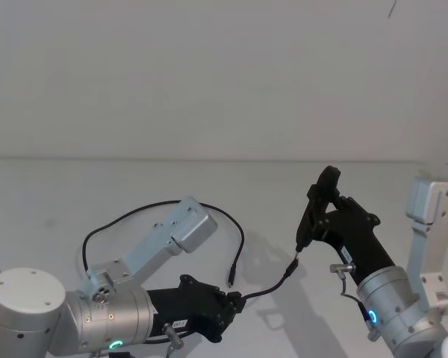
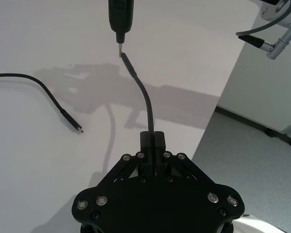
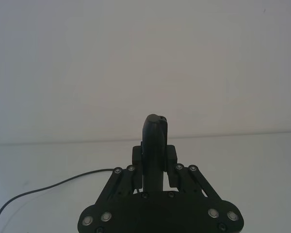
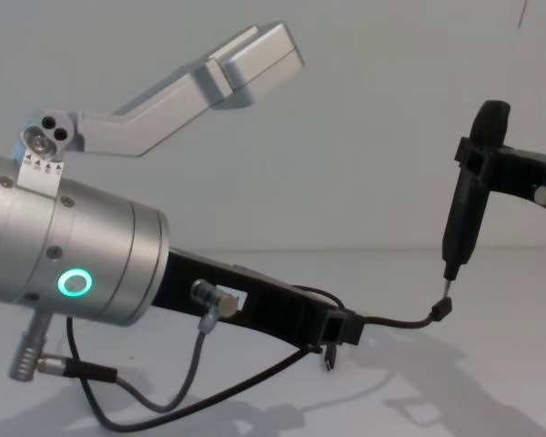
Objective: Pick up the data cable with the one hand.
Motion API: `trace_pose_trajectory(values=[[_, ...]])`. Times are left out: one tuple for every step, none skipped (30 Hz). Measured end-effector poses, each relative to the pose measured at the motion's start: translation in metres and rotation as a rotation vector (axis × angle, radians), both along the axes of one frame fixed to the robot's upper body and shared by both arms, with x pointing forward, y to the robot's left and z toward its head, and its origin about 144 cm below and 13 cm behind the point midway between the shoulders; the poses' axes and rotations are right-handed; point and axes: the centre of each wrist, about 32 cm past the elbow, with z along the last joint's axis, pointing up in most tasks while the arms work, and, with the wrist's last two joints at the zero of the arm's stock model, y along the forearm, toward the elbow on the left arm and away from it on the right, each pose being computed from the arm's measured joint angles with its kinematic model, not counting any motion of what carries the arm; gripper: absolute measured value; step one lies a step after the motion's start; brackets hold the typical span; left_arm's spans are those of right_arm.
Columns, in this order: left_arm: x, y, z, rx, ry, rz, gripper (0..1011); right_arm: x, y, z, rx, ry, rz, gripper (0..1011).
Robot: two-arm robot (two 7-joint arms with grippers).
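My left arm's silver bracket (image 1: 164, 239) at centre left hides a stretch of the data cable (image 1: 237, 246). Whether its raised plug (image 4: 442, 309), right of centre, touches my right gripper's thin tip (image 4: 449, 284) is too small to tell.

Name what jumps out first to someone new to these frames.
The left gripper, shut on the data cable, lifts one plug end off the white table, up to the metal tip of a slim black tool in the right gripper. The rest of the cable loops across the table behind the left arm.
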Motion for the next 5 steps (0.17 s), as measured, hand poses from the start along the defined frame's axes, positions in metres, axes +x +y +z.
trace_pose_trajectory(values=[[0.0000, 0.0000, 0.0000, 0.000, 0.000, 0.000, 32, 0.0000, 0.0000, 0.0001, 0.000, 0.000, 0.000, 279], [0.0000, 0.0000, 0.0000, 0.000, 0.000, 0.000, 32, 0.0000, 0.0000, 0.0002, 0.000, 0.000, 0.000, 279], [0.0000, 0.0000, 0.0000, 0.000, 0.000, 0.000, 32, -0.0001, 0.0000, 0.0003, 0.000, 0.000, 0.000, 279], [0.0000, 0.0000, 0.0000, 0.000, 0.000, 0.000, 32, -0.0001, 0.0000, 0.0004, 0.000, 0.001, 0.000, 279], [0.0000, 0.0000, 0.0000, 0.000, 0.000, 0.000, 32, -0.0001, 0.0000, 0.0004, 0.000, 0.001, 0.000, 279]])
